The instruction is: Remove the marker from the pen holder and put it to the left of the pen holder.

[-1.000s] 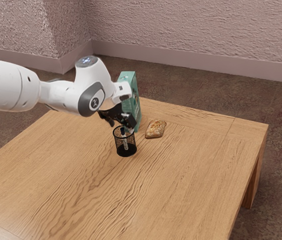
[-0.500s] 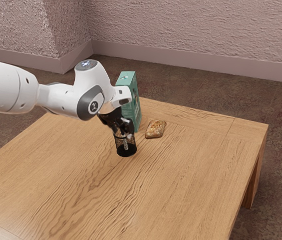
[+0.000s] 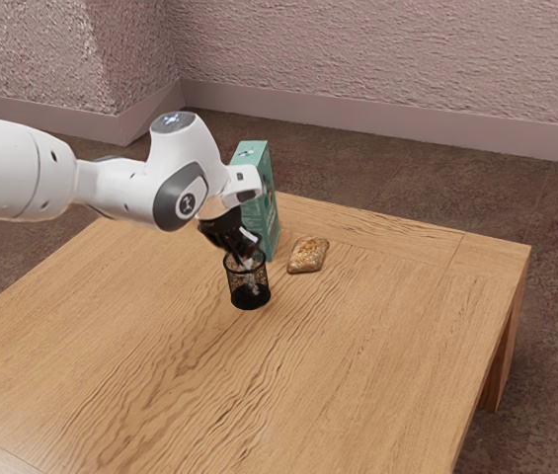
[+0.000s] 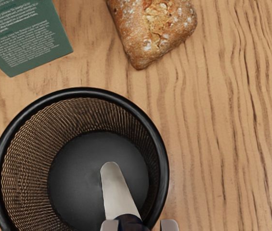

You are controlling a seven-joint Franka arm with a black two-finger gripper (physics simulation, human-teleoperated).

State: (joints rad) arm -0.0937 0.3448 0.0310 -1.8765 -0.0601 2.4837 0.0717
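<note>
In the exterior view my gripper [image 3: 248, 255] is over the mouth of the black mesh pen holder [image 3: 250, 294], with the marker between its fingers. The marker hangs down inside the holder, its upper part hidden by the fingers. In the wrist view the gripper [image 4: 139, 225] is shut on the marker [image 4: 117, 191] near its dark end. The marker's pale body leans over the dark floor of the pen holder [image 4: 162, 166], whose round rim surrounds the marker's lower part.
A teal box [image 3: 271, 222] stands upright behind the holder, close to the hand. A piece of bread [image 3: 308, 255] lies beyond the holder, toward the exterior view's right. The wooden table [image 3: 358, 346] extends around them.
My hand went down to the pen holder, the fingers closed on the marker, and the hand has since risen a little with it. The holder, box and bread have stayed put.
</note>
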